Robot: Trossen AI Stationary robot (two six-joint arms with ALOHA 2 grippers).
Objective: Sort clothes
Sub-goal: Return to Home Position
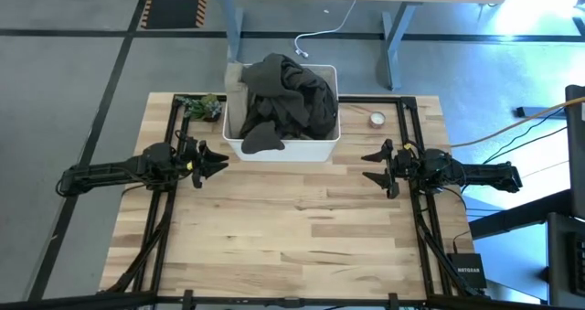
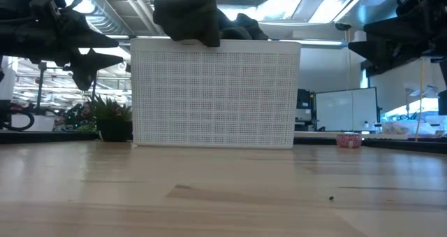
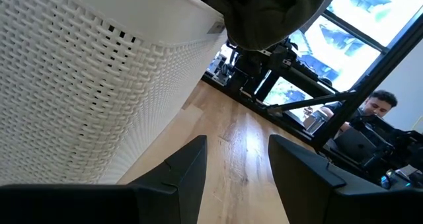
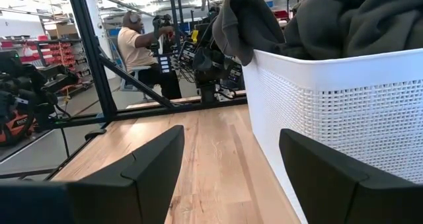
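Table: clothes fill bin; plant, tape beside; jaws spread.

We see a white bin at the far edge of the wooden table, potted plant just beside it, small pinkish round object near its other side, seated person beyond the table.

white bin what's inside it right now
A heap of dark clothes fills the white bin, one piece hanging over its front rim. Anything beneath the top layer is covered.
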